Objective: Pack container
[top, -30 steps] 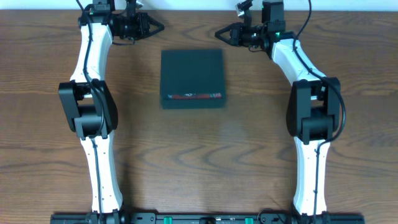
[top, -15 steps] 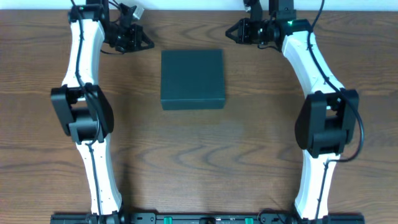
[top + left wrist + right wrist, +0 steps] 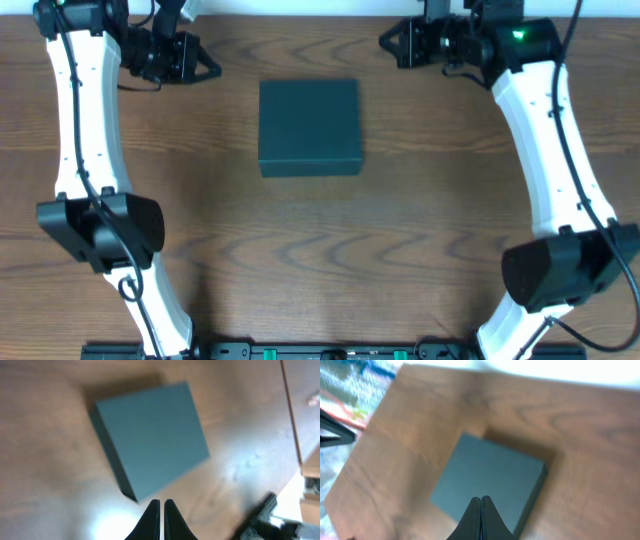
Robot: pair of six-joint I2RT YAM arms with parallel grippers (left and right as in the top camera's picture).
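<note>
The container (image 3: 308, 122) is a dark green square box lying flat at the middle back of the wooden table, with its lid down. It also shows in the left wrist view (image 3: 150, 440) and in the right wrist view (image 3: 490, 480). My left gripper (image 3: 214, 71) is shut and empty, raised off the table to the left of the container; its fingertips (image 3: 161, 504) sit just off the box's far left corner. My right gripper (image 3: 384, 42) is shut and empty, raised to the right of the container's far corner; its fingertips (image 3: 481, 499) appear over the lid.
The table's far edge (image 3: 320, 14) runs just behind both grippers. The left wrist view shows a table edge (image 3: 292, 420) with dark hardware (image 3: 260, 515) beyond it. The right wrist view shows patterned flooring (image 3: 342, 390) past the table's corner.
A red strip seen along the container's front edge a second ago is gone, and the lid now lies flat. Both arms have swung outward, away from the container, and their fingers have closed.
</note>
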